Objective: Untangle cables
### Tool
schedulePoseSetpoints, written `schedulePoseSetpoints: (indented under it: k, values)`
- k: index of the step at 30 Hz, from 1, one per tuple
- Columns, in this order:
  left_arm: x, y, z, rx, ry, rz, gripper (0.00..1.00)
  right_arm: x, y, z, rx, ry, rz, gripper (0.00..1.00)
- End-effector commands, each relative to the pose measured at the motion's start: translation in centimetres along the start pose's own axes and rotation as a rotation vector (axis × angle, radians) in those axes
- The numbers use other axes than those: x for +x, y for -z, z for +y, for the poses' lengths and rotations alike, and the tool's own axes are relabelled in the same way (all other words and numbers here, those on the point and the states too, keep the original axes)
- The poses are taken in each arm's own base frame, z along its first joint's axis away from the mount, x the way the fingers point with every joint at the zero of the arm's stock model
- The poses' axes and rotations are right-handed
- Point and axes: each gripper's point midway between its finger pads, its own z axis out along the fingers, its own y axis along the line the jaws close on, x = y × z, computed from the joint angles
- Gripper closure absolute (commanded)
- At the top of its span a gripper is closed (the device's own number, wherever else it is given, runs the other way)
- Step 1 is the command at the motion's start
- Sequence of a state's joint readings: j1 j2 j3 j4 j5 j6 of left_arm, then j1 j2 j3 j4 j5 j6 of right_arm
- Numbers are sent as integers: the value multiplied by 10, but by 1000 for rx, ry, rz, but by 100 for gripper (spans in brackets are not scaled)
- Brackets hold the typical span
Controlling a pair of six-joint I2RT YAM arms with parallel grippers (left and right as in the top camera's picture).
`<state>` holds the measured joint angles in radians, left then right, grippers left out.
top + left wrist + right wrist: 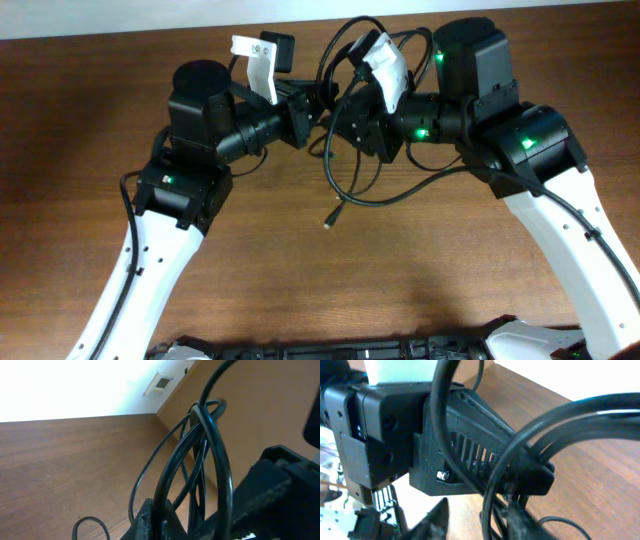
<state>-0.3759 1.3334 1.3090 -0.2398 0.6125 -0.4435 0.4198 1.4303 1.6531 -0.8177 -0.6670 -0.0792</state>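
Note:
Near the table's back middle the black cables (352, 199) hang in tangled loops between the two arms, and one small plug (328, 222) dangles toward the wood. My left gripper (318, 108) is shut on a bundle of strands. In the left wrist view its fingertips (159, 522) pinch them, and the cables (172, 460) arc up and away. My right gripper (340, 112) faces it, almost touching. In the right wrist view its fingers (477, 510) stand apart, and a cable strand (490, 505) runs between them close to the right finger (520, 522).
The left gripper's black slatted body (470, 445) fills the right wrist view, very close. White brackets (255, 60) (385, 65) sit on both wrists. The table's back edge (560, 10) runs just behind the arms. Brown tabletop (330, 290) extends toward the front.

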Motion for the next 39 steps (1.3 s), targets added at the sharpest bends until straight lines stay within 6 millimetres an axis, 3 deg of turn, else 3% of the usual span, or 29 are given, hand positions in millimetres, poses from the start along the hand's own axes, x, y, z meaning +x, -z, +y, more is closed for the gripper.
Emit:
schedulePoseSetpoints:
  k: [1, 6, 9, 10, 11, 17, 21, 25, 28, 31, 36, 37, 39]
  values:
    - [-5, 3, -18, 70, -14, -8, 100, -1, 1, 7, -23, 24, 0, 52]
    - [-7, 2, -23, 83, 12, -15, 100, -1, 1, 11, -48, 21, 1, 48]
    - [-7, 2, -23, 84, 22, -14, 100, -1, 1, 14, -67, 27, -2, 75]
    - [-6, 2, -25, 95, 23, -9, 100, -1, 0, 13, -67, 28, 0, 90]
    - [-6, 2, -26, 100, 25, -6, 100, 0, -1, 12, -64, 26, 2, 96]
    - [-6, 2, -22, 80, 28, -12, 100, -1, 0, 17, -92, 27, -2, 96]
    - [-9, 2, 11, -100, 35, -51, 100, -14, 9, 47, -253, 69, -60, 96]
    - [6, 15, 65, -400, 10, -28, 100, -36, 32, 74, -335, 159, -161, 96]
    - [12, 22, 79, -478, -36, 3, 100, -48, 48, 84, -322, 222, -221, 96]
    - [19, 33, 98, -594, -91, 41, 100, -61, 73, 74, -262, 185, -278, 96]
    - [22, 51, 120, -750, -175, 76, 100, -72, 116, 28, -104, 4, -357, 96]
    - [21, 52, 121, -758, -175, 73, 100, -70, 123, 15, -68, -46, -359, 93]
    - [20, 52, 120, -756, -176, 69, 100, -60, 127, -1, -26, -114, -340, 66]
